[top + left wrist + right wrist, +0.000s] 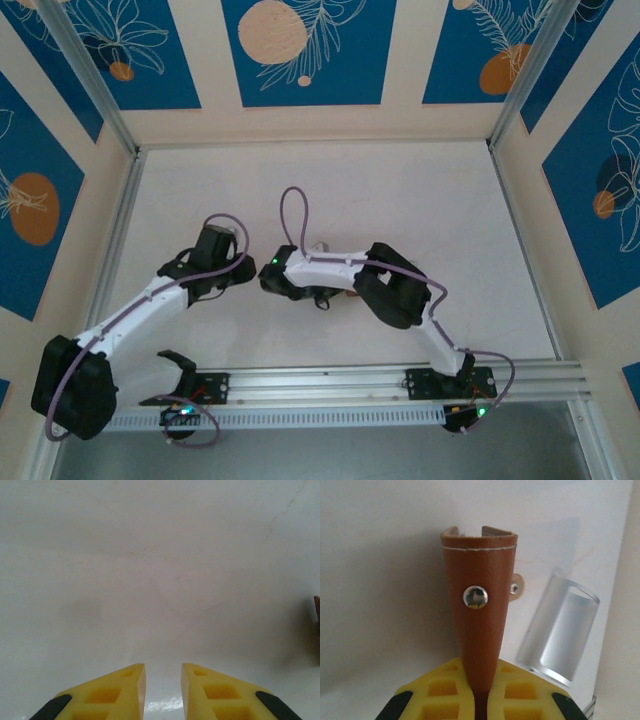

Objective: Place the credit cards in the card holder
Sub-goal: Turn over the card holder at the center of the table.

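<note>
The white marbled table (400, 190) stands between cream walls with blue panels. About its middle I see the right gripper (480, 680) clamped on the small brown leather card holder (479, 580) with a metal snap, which points away from the yellow fingers. Just beside it is a pale see-through curved piece (562, 630). The left gripper (163, 672) hangs over bare table, fingers slightly apart, holding nothing.

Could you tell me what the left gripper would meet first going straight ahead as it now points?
Probably only the bare table: ahead of the left gripper the way looks free, a brown edge lying well off to the right.
</note>
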Motion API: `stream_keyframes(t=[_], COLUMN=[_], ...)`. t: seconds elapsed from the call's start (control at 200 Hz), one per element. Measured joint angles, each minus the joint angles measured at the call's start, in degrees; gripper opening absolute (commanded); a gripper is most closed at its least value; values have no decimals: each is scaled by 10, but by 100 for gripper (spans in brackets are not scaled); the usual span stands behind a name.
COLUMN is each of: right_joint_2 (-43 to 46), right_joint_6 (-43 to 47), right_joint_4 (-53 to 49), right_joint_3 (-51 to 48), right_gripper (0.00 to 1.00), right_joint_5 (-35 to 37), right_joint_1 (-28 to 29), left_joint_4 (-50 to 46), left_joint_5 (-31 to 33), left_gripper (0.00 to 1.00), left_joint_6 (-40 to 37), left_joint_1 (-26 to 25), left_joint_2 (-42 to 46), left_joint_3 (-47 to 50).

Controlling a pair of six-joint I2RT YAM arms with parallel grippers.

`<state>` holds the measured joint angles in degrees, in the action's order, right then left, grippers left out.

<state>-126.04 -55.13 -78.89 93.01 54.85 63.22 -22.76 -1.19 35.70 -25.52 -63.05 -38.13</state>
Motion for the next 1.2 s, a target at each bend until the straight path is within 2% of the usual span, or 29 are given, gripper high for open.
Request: stream_keyframes(t=[0.065, 0.2, 0.335, 0.475, 0.6, 0.785, 1.0, 1.195], right_joint_2=[3, 31, 95, 201, 313, 424, 475, 472], right_joint_6=[23, 79, 129, 163, 175, 175, 162, 157], right_joint_4=[19, 122, 210, 297, 347, 416, 478, 531], right_joint_3=[5, -18, -66, -137, -213, -341, -455, -482], right_gripper=[29, 38, 39, 35, 31, 29, 34, 35], right_joint_5=[-13, -85, -170, -255, -312, -382, -468, -532], right_joint_1=[8, 15, 9, -23, -85, -226, -349, -412], left_joint_4=[-11, -31, -37, -39, -23, 33, 82, 104], left_joint_5=[14, 30, 28, 15, -7, -63, -111, -139], left_gripper=[27, 30, 30, 30, 29, 20, 16, 16], left_joint_6=[-2, -5, -14, -33, -49, -54, -57, -54], left_joint_1=[0, 1, 2, -8, -58, -144, -186, -193], left_joint_2=[21, 50, 47, 14, -57, -204, -334, -403], left_joint_3=[0, -2, -4, -23, -71, -169, -255, -276])
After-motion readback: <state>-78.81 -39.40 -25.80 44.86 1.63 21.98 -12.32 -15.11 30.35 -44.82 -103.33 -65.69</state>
